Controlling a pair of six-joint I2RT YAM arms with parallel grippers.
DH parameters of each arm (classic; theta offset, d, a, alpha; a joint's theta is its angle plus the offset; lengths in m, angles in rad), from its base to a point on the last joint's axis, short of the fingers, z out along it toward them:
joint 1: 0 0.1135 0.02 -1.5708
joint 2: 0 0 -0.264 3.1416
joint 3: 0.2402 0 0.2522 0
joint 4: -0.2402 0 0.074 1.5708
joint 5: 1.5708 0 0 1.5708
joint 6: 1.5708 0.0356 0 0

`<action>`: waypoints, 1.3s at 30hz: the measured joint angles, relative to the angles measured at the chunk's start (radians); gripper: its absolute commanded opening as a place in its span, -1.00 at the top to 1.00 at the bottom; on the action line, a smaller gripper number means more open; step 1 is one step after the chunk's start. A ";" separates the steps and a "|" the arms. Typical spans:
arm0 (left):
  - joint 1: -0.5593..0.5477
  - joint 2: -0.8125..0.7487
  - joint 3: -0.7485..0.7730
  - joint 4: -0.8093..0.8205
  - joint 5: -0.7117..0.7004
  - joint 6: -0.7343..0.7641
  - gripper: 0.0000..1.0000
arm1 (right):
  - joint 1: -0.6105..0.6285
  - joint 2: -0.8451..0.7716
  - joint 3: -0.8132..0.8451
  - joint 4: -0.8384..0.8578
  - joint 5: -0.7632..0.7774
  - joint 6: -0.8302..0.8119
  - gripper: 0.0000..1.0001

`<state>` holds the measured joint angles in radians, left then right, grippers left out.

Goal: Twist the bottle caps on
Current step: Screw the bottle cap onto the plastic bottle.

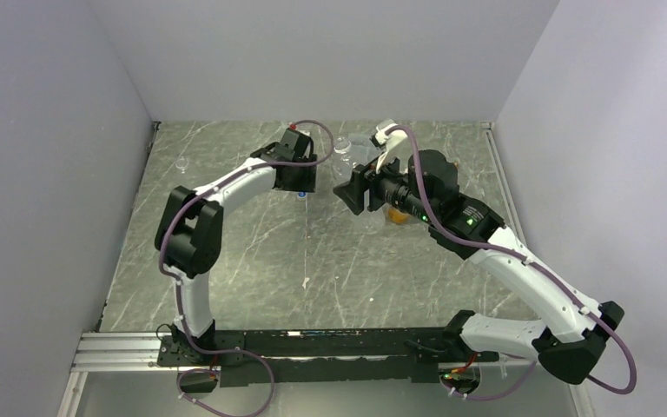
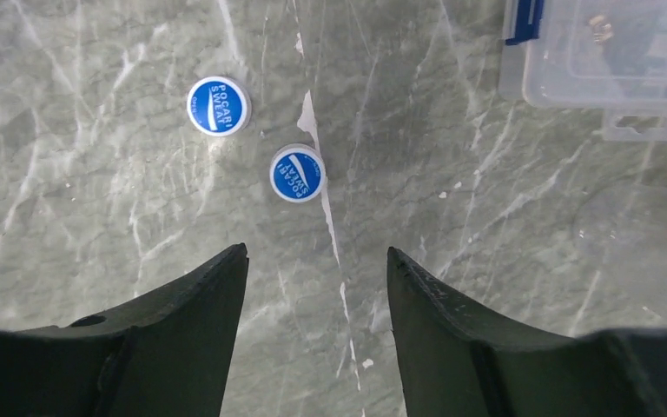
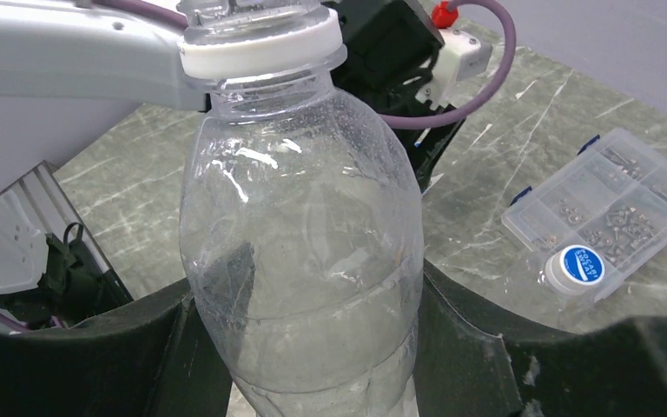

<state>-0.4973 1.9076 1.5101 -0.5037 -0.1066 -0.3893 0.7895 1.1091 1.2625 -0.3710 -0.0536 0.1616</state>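
And there was the left gripper (image 2: 317, 250), hanging over the table (image 2: 486, 226) with its jaws spread and nothing between them. Released, empty. Straight ahead of its opening lay the nearer cap (image 2: 297, 174), flat on the marble, printed face up, so its axis stood upright. It sat a shade to the left of the line between the two fingers, close ahead of the tips but not yet between them. The second cap (image 2: 218, 106) lay further ahead and further left, apart from the first.

Across the way, the right gripper (image 3: 308, 285) had the clear bottle (image 3: 304, 226) clamped around its belly, one finger on each side. The bottle's long axis ran across the grip, neck end up in the wrist view, and the white ring (image 3: 260, 48) on the neck showed no blue cap below the frame's edge. The left arm stood just behind that neck.

A third cap (image 3: 577, 265) sat just beside the plastic box (image 3: 625, 187); whether the two touched could not be told.

So the left arm was plainly the nearer one to the loose caps, and the likely call was a small shift left and forward, then down over that nearest cap, before carrying it over to the waiting neck.
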 measured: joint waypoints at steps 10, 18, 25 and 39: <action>-0.010 0.167 0.071 0.058 -0.067 -0.031 -0.09 | 0.000 -0.047 -0.002 -0.040 0.012 0.000 -0.19; -0.013 0.220 0.071 0.077 -0.097 -0.043 0.01 | -0.001 -0.056 -0.007 -0.044 0.013 0.000 -0.19; -0.017 0.220 0.071 0.082 -0.106 -0.045 0.41 | -0.001 -0.063 -0.013 -0.048 0.013 0.000 -0.19; -0.036 0.235 0.071 0.069 -0.148 -0.011 0.26 | -0.001 -0.064 -0.015 -0.048 0.012 0.000 -0.20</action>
<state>-0.5335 2.1422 1.5814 -0.4351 -0.2546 -0.4007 0.7883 1.0451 1.2476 -0.4191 -0.0414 0.1619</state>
